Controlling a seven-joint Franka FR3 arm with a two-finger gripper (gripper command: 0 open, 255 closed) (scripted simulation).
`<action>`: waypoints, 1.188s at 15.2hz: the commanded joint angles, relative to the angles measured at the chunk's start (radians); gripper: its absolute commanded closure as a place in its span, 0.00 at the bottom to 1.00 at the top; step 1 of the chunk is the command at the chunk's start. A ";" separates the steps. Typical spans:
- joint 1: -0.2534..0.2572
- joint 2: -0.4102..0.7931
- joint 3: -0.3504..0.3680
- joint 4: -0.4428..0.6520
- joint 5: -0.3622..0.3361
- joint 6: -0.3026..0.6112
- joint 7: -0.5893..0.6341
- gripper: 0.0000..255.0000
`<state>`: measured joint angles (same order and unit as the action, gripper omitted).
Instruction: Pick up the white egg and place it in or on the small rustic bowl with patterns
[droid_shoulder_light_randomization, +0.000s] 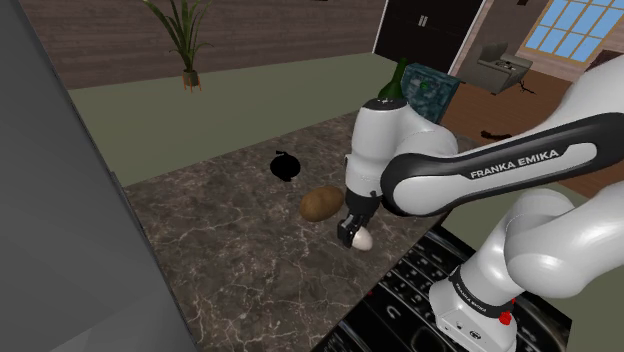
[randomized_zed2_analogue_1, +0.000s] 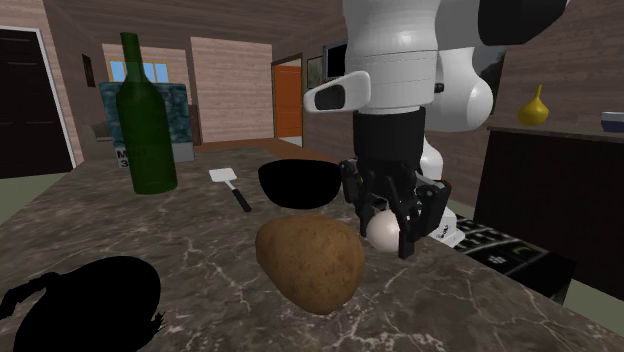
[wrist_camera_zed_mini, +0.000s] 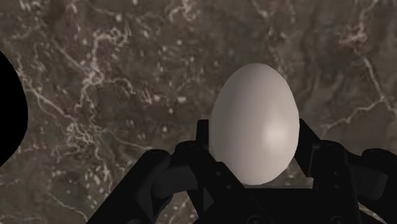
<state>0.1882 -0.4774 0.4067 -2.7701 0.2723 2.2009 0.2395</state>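
A white egg (wrist_camera_zed_mini: 254, 124) sits between my black gripper's (wrist_camera_zed_mini: 254, 137) fingers, which clasp it on both sides. In the shoulder view the egg (droid_shoulder_light_randomization: 362, 240) and gripper (droid_shoulder_light_randomization: 355, 233) hang low over the marble counter, just right of a brown potato (droid_shoulder_light_randomization: 321, 202). I cannot tell whether the egg touches the counter. In the second exterior view the gripper (randomized_zed2_analogue_1: 392, 232) holds the egg (randomized_zed2_analogue_1: 381, 229) beside the potato (randomized_zed2_analogue_1: 308, 262). The bowl (randomized_zed2_analogue_1: 298, 183), drawn plain black, stands just behind them, to the left of the gripper.
A green bottle (randomized_zed2_analogue_1: 145, 115) and a teal box (randomized_zed2_analogue_1: 176, 120) stand at the counter's far side, with a spatula (randomized_zed2_analogue_1: 230, 185) near the bowl. A black handled shape (droid_shoulder_light_randomization: 286, 165) lies beyond the potato. A black keyboard-patterned surface borders the counter by the stand.
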 joint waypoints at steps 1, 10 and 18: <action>0.001 -0.019 -0.006 0.013 -0.002 -0.033 0.000 1.00; 0.003 -0.103 -0.036 0.084 -0.016 -0.187 0.001 1.00; 0.000 -0.151 -0.061 0.162 -0.032 -0.312 0.003 1.00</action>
<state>0.1887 -0.6220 0.3494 -2.6180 0.2424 1.9052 0.2423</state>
